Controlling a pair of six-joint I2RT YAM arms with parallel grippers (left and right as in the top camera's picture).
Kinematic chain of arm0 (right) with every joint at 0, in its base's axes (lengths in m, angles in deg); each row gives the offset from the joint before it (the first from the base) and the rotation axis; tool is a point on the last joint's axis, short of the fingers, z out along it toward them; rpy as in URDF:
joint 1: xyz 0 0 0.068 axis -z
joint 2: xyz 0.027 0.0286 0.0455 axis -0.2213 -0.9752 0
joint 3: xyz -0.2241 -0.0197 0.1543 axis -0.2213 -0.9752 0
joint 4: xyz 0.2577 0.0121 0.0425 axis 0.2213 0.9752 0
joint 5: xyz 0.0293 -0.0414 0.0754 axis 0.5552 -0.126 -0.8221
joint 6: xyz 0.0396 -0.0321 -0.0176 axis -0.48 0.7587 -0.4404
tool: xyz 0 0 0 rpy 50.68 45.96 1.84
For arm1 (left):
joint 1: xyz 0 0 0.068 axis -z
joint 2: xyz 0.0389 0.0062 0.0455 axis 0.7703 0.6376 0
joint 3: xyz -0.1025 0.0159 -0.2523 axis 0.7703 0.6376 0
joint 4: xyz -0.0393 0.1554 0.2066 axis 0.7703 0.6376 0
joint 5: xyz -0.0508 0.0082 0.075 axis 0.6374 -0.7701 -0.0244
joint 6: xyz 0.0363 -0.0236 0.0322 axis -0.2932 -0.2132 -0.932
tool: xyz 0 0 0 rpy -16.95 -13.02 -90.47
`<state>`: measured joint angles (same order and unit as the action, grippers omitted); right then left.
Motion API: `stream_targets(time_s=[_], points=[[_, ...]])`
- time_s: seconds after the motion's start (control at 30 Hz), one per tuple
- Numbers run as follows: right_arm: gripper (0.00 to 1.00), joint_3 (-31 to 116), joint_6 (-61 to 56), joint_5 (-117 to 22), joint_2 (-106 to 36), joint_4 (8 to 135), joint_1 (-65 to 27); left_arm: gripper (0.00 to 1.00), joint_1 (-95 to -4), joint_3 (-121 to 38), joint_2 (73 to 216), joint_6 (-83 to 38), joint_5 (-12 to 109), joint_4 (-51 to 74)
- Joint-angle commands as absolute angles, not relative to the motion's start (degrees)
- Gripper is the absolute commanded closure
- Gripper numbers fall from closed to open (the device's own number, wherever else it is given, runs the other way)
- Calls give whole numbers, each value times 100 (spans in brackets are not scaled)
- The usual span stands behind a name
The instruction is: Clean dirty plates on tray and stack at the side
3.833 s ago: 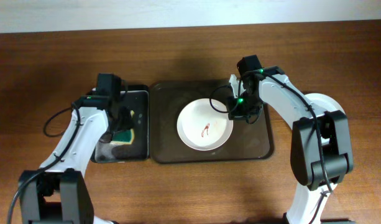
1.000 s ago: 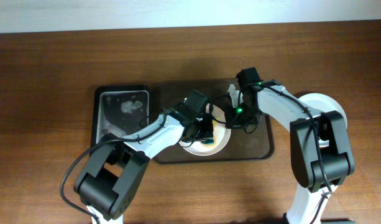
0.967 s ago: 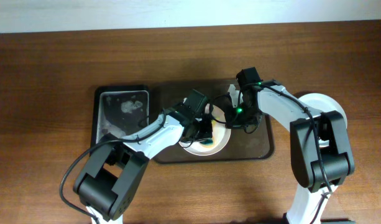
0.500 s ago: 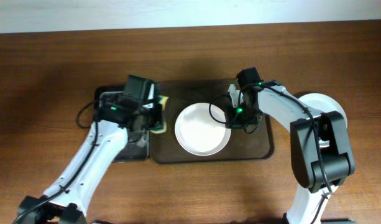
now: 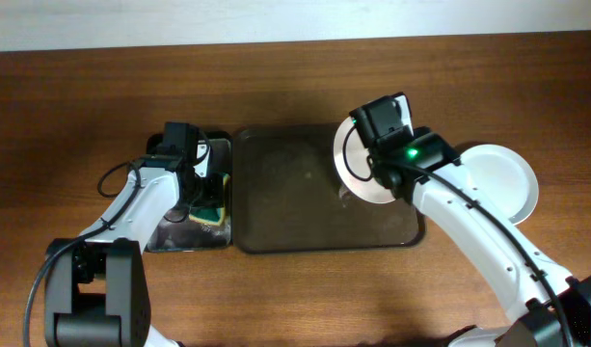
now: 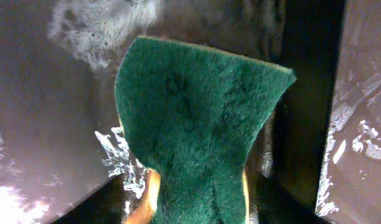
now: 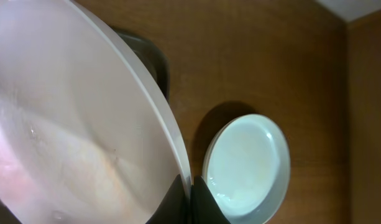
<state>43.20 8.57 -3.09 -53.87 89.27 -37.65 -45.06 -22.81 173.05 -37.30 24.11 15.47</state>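
Note:
My right gripper (image 5: 375,172) is shut on the rim of a whitish plate (image 5: 358,164) and holds it tilted above the right part of the dark brown tray (image 5: 285,202). In the right wrist view the held plate (image 7: 72,130) fills the left side, its rim pinched between the fingers (image 7: 190,190). A clean plate stack (image 5: 502,183) sits on the table at the right, also seen in the right wrist view (image 7: 249,162). My left gripper (image 5: 201,193) is opening around a green sponge (image 6: 196,130) over the black tray (image 5: 170,231).
The black tray's floor (image 6: 41,112) carries foam and water. The brown tray holds no plate and shows wet streaks. Brown wood table (image 5: 295,289) surrounds both trays.
My right gripper has lifted the wiped plate off the brown tray and swung it right. My left gripper has carried the sponge back over the black tray.

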Motion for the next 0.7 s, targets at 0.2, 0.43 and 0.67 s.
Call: stream_targets(time_s=[0.2,0.43,0.67], points=[[96,4454,816,1162,-5260,8743,-4392,46,-4530,-1501,17342,-3719,2291,1293],[96,4486,818,1046,-5260,8741,-4390,100,-4530,-1630,17200,-3293,2286,1320],[96,4753,-74,950,-5253,8483,-3791,21,-4530,-1871,16601,-3293,2288,939]])
